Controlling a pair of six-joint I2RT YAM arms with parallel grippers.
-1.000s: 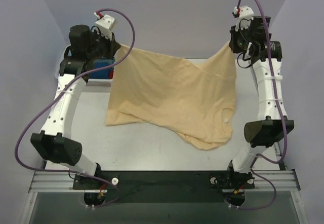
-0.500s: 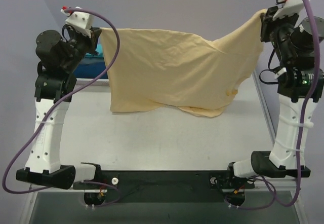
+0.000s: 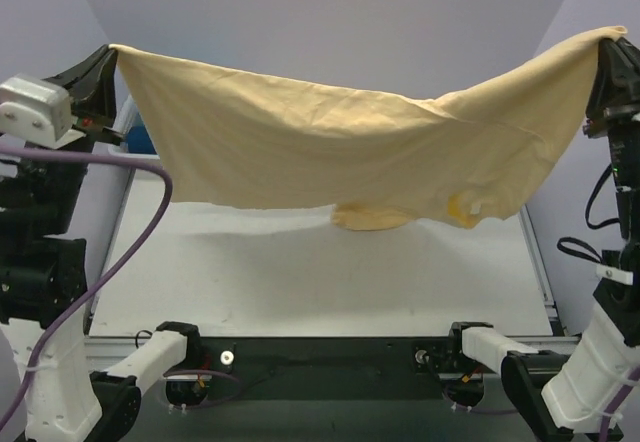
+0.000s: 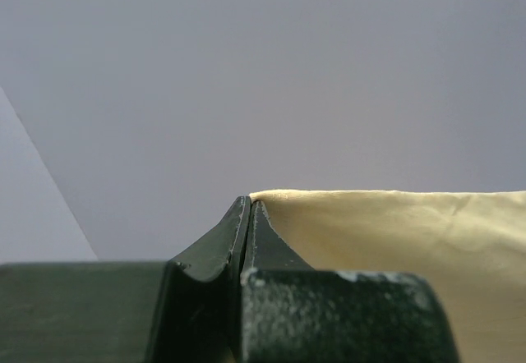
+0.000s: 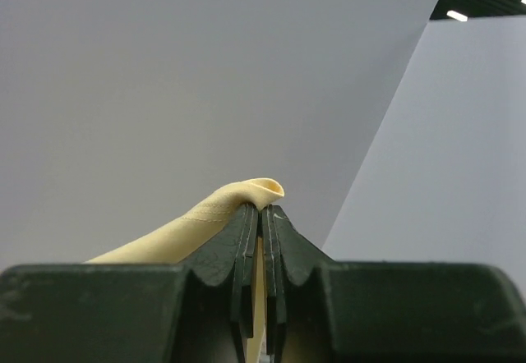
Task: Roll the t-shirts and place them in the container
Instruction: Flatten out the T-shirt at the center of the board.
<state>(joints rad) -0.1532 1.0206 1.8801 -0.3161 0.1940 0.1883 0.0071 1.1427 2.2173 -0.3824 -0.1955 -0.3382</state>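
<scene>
Sagging soft tan t-shirt [image 3: 340,142], lightly creased

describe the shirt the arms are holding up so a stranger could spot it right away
Look above the pale table. Stretched in the air from the left gripper to the right gripper is the t-shirt: the only tan cloth, pinched at both ends and sagging in the middle.

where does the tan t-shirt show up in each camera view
Top external: tan t-shirt stretched across the middle, held at both upper corners.
Left wrist: lower right, corner pinched in left end effector.
Right wrist: lower left of centre, pinched in right end effector.
Shared landmark: pale wall behind.
</scene>
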